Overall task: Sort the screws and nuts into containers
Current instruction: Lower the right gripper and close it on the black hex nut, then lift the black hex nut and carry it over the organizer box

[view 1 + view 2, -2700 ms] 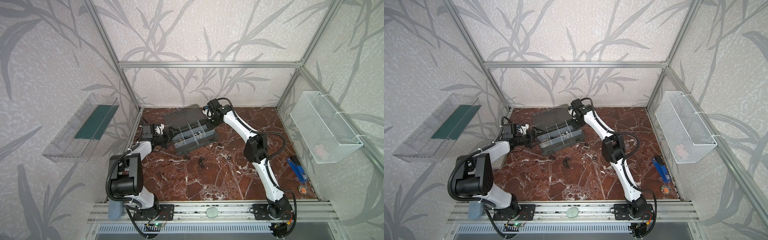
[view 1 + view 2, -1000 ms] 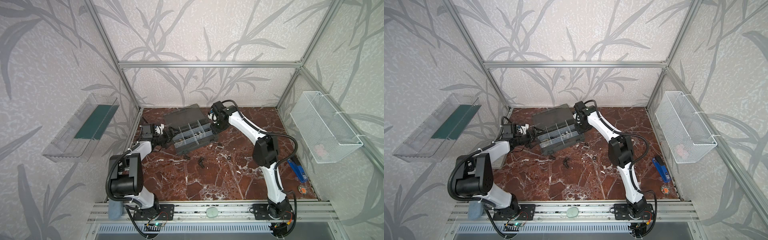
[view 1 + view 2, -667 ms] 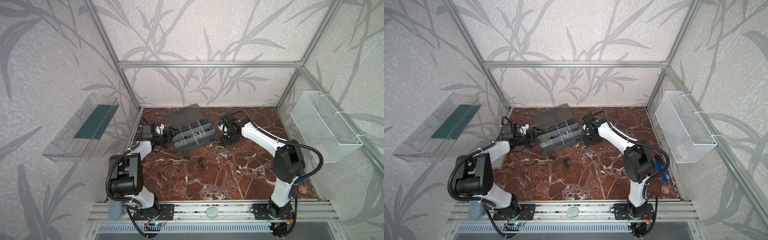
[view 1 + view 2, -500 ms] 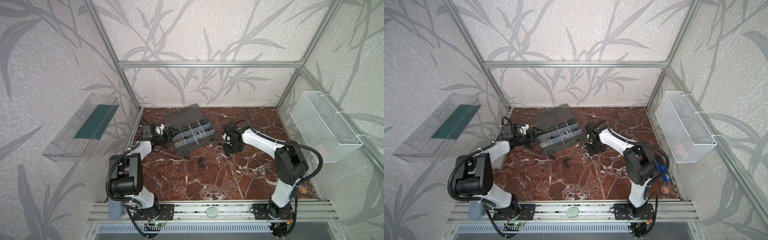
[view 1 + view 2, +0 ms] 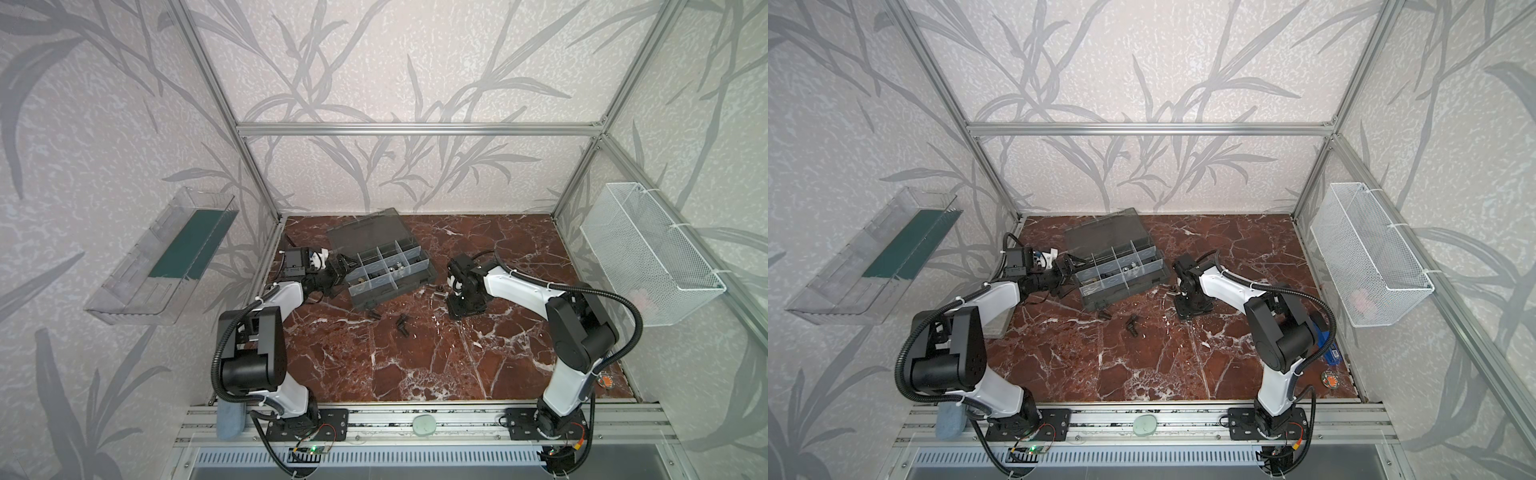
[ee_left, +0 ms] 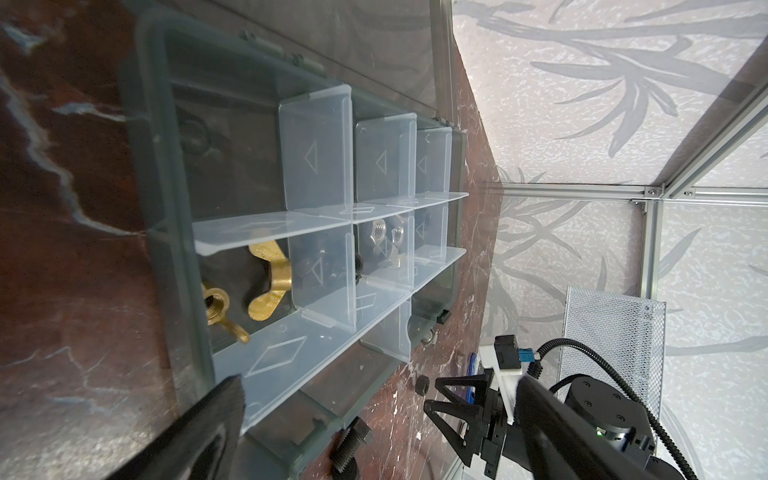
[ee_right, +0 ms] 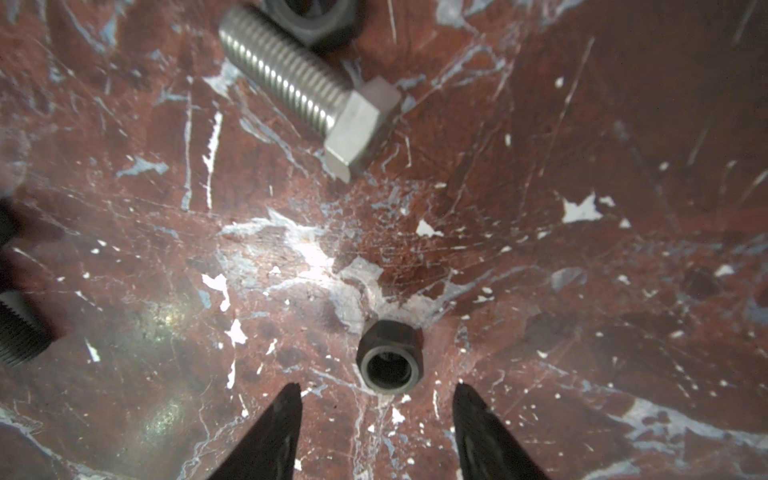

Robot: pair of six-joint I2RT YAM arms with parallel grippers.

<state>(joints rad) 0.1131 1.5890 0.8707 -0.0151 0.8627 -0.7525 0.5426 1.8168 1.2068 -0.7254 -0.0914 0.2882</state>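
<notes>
Two kinds of mark were all the writing I could make out: moulded triangle outlines and one diamond outline on the clear dividers (image 6: 316, 158) of the organizer case (image 6: 166, 174).

The black nut (image 7: 390, 358) lay on the red marble table (image 7: 582, 124) with its hole facing up. It sat just ahead of the gap between the fingertips of my right gripper (image 7: 377, 392) and touched neither. That gripper pointed down at the table, jaws partly apart, gripping nothing. A silver hex bolt (image 7: 309, 89) lay on its side farther off, with another black nut (image 7: 309, 16) at its threaded end; I couldn't tell whether those two touched. In a top view my right gripper (image 5: 461, 309) stood near the case's right end.

My left gripper (image 6: 378, 380) was spread wide and empty at the case's opposite end. One of its fingers (image 6: 208, 419) was over the case's corner, though I couldn't judge contact. Two brass wing nuts (image 6: 270, 286) lay in the cell nearest that gripper, and silver nuts (image 6: 386, 235) lay farther along the same row. A black screw (image 6: 351, 446) lay on the table beside the case's wall.
</notes>
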